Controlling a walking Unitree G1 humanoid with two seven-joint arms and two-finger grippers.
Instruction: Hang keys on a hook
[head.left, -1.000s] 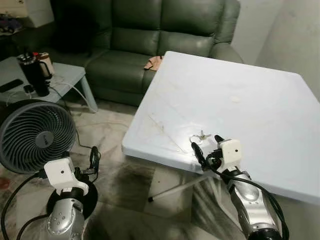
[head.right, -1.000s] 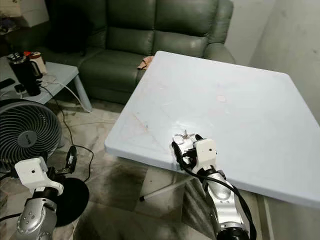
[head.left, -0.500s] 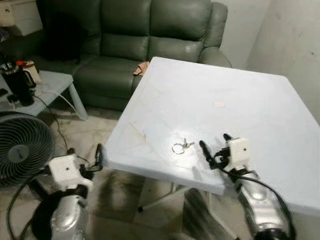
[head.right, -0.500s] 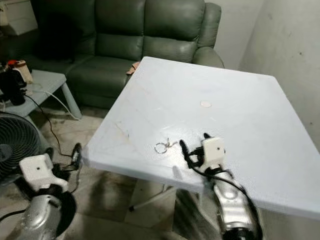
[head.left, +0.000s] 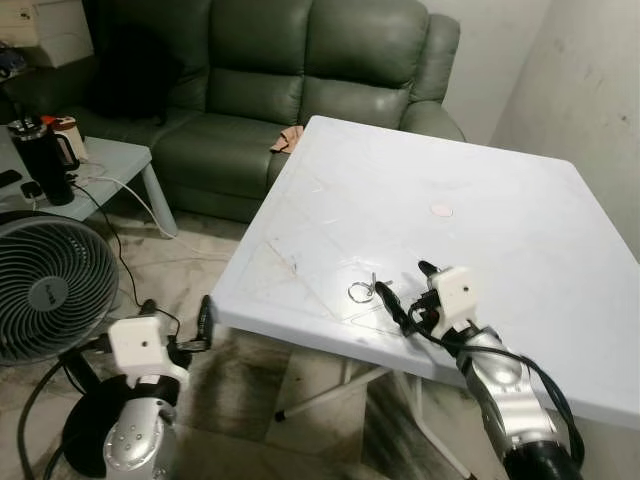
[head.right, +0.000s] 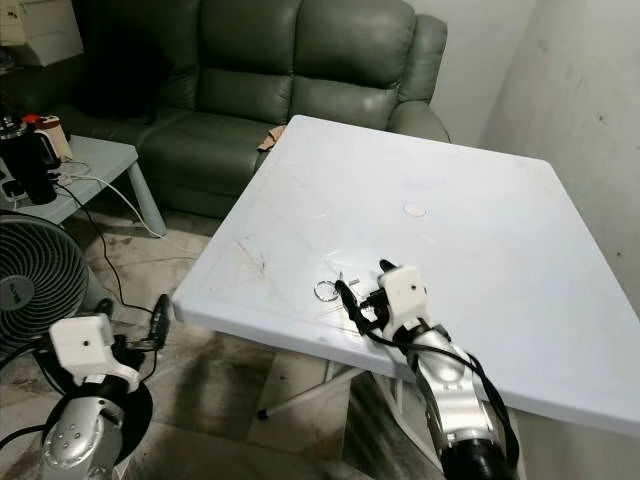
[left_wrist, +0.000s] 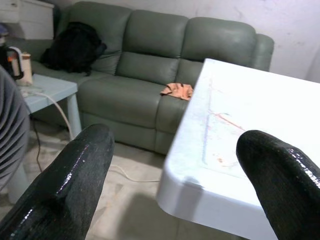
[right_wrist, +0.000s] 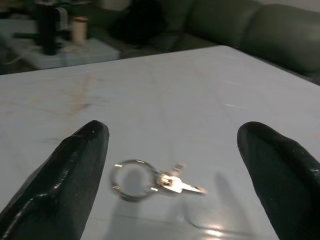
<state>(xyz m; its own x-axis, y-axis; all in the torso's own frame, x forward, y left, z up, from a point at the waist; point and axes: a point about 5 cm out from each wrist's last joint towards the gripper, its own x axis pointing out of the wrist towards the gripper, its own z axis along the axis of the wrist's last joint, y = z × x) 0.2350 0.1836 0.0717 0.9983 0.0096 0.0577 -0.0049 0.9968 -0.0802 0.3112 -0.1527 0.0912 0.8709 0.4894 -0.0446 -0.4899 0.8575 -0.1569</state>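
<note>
White plastic surface (head.left: 520, 250), keys (head.left: 363, 291) on a ring lying flat near its front edge, right tool (head.left: 407, 289) just beside the keys, fingers spread wide, holding nothing, left tool (head.left: 175, 325) low off the surface's front-left corner, fingers apart, empty, green sofa (head.left: 300, 80) beyond the surface.

Keys (head.left: 363, 290) on table (head.left: 520, 250) near its front edge, right gripper (head.left: 404, 288) just beside them, sofa (head.left: 300, 80) beyond table, fan (head.left: 50, 275) left.

No readable text, label, brand, number or sign anywhere. Small badge at the hub of the floor fan (head.left: 48, 290) on the near left, too blurred to make out.
</note>
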